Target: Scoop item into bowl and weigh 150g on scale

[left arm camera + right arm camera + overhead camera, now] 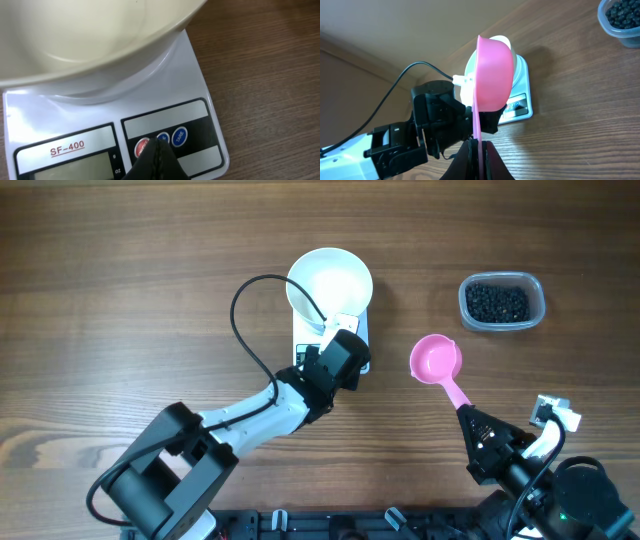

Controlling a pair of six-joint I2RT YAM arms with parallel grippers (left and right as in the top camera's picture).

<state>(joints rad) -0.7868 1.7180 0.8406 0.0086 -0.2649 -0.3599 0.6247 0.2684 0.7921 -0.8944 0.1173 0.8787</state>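
Note:
The white bowl (330,285) (80,40) stands empty on the white scale (362,330) (195,85). My left gripper (340,350) (157,141) is shut, its tip pressed on the scale's front panel between the red and blue buttons. My right gripper (478,430) (479,146) is shut on the handle of a pink scoop (436,360) (492,75), whose empty cup hangs right of the scale. The item, a heap of black beans (498,302) (622,12), lies in a clear tub (535,290) at the back right.
A black cable (245,330) loops from the left arm over the wooden table (120,300). The left arm reaches in from the lower left, the right arm from the lower right corner.

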